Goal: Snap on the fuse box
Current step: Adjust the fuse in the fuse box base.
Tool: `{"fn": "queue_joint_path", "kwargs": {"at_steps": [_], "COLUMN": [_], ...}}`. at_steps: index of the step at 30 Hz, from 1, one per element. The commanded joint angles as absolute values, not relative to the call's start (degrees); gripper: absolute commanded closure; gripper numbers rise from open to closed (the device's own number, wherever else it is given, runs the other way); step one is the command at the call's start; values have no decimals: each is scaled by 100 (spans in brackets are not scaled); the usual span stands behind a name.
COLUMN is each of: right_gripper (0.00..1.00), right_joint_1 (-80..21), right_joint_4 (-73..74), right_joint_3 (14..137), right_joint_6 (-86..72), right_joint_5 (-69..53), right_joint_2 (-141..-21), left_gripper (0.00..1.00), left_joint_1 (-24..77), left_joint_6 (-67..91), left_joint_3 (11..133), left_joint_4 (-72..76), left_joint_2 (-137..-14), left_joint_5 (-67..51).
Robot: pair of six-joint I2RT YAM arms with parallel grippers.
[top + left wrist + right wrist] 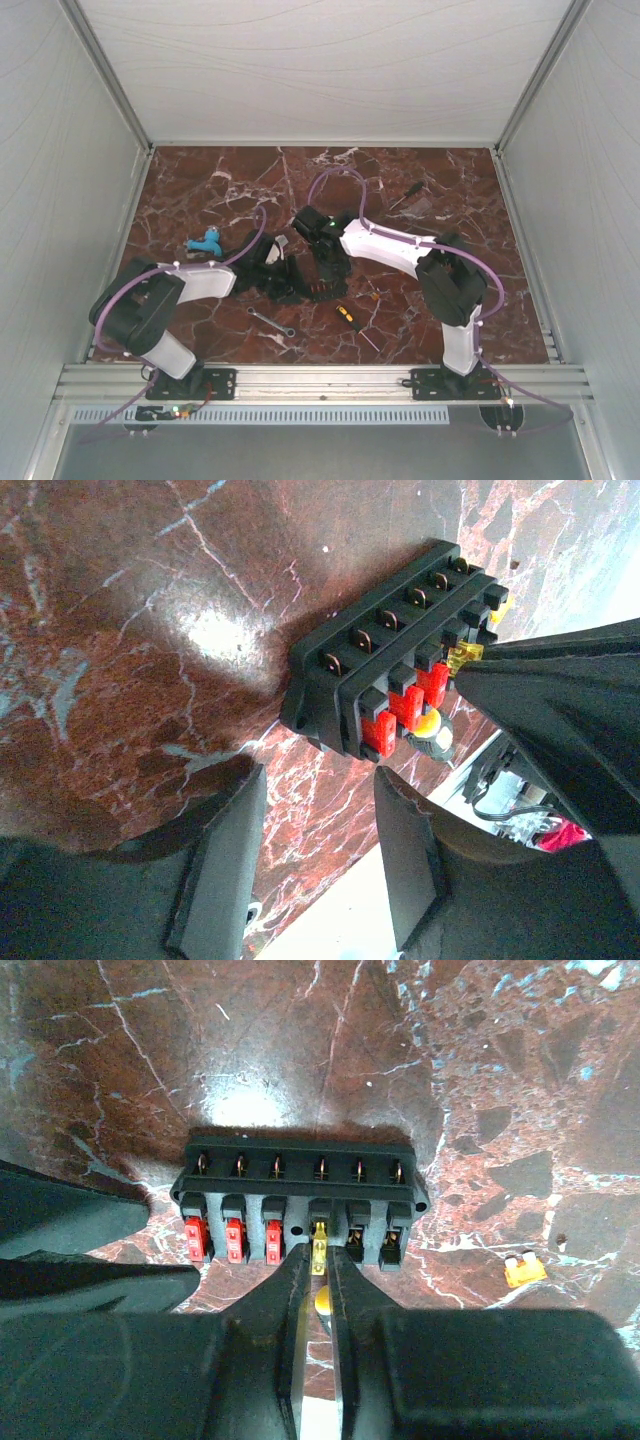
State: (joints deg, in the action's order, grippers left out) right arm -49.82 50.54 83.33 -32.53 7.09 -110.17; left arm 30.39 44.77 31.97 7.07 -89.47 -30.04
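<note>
The black fuse box [300,1192] lies flat on the marble, with three red fuses [233,1240] in its left slots. My right gripper [319,1260] is shut on a small yellow fuse [320,1245] at the fourth slot, edge-on between the fingertips. In the left wrist view the same fuse box [400,650] sits just beyond my left gripper [320,780], which is open with only bare marble between its fingers. From above, both grippers meet at the box [303,287] near the table's middle.
A loose orange fuse [525,1270] lies on the marble right of the box. A yellow-and-black screwdriver [347,316] and a silver wrench [270,322] lie toward the near edge. A blue object [205,241] sits at the left, a dark tool [405,195] at the back right.
</note>
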Motion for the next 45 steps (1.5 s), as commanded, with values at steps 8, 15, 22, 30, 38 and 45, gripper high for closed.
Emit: {"fn": "queue_joint_path", "kwargs": {"at_steps": [8,15,22,30,38,45], "right_gripper": [100,100,100,100,87,70], "right_joint_1": [-4904,-4849,-4860,-4883,-4957,-4957], "right_joint_4": [5257,5204,4903,4558,4608,4364], "right_joint_3": [8317,8194,7933,7724,7810,7735], "right_joint_6": [-3348,-3306,-3273,-3260,-3068,-3231], "right_joint_5": [645,616,605,723,712,761], "right_joint_2": [-11249,-11389,-11688,-12114,-11020,-10469], "left_gripper": [53,53,54,54,54,54], "left_joint_1": [3032,3032,3032,3032,3028,3032], "left_joint_6": [4481,4479,4481,4506,4512,4526], "left_joint_3": [3434,3430,3410,3359,3331,3320], "left_joint_4": [772,778,808,878,852,844], "left_joint_2": [-9112,-9137,-9178,-9223,-9172,-9131], "left_joint_5": [-3075,-3094,-3109,-3133,-3096,-3059]}}
